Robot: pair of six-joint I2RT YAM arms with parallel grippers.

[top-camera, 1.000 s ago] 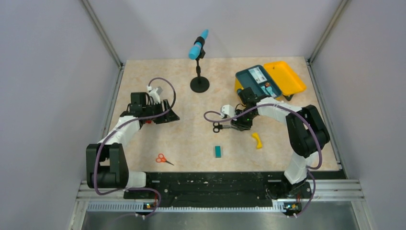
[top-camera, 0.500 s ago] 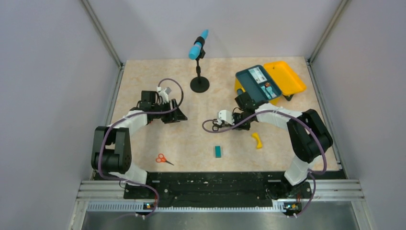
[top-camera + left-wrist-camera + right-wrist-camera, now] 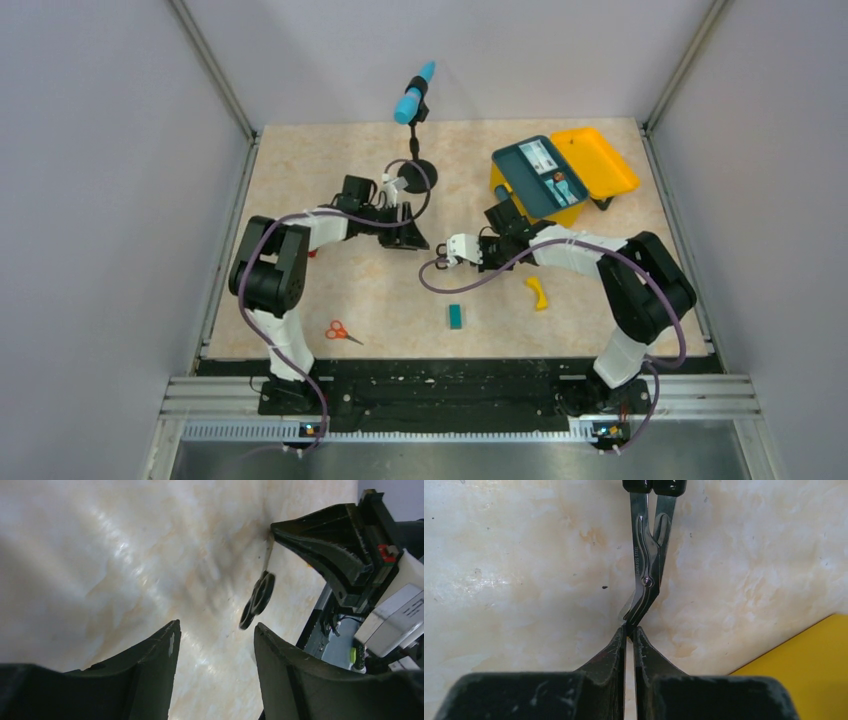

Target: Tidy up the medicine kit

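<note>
The medicine kit (image 3: 505,182) stands open at the back right: a yellow box with a dark teal insert tray (image 3: 540,170) and its lid (image 3: 600,160) folded back. My right gripper (image 3: 629,628) is shut on the blade tip of black-handled steel scissors (image 3: 646,565), left of the kit in the top view (image 3: 487,252). My left gripper (image 3: 215,627) is open and empty, near the table's middle (image 3: 412,238), facing the scissors' handles (image 3: 257,600) and the right gripper (image 3: 280,532).
A microphone stand (image 3: 417,175) rises just behind the left gripper. Small red scissors (image 3: 340,331), a teal block (image 3: 455,316) and a small yellow curved piece (image 3: 538,292) lie near the front. A yellow surface (image 3: 804,660) fills the right wrist view's lower right corner.
My left arm has swung right, from the left side to the table's middle, close to the right gripper. My right gripper has shifted slightly left with the scissors.
</note>
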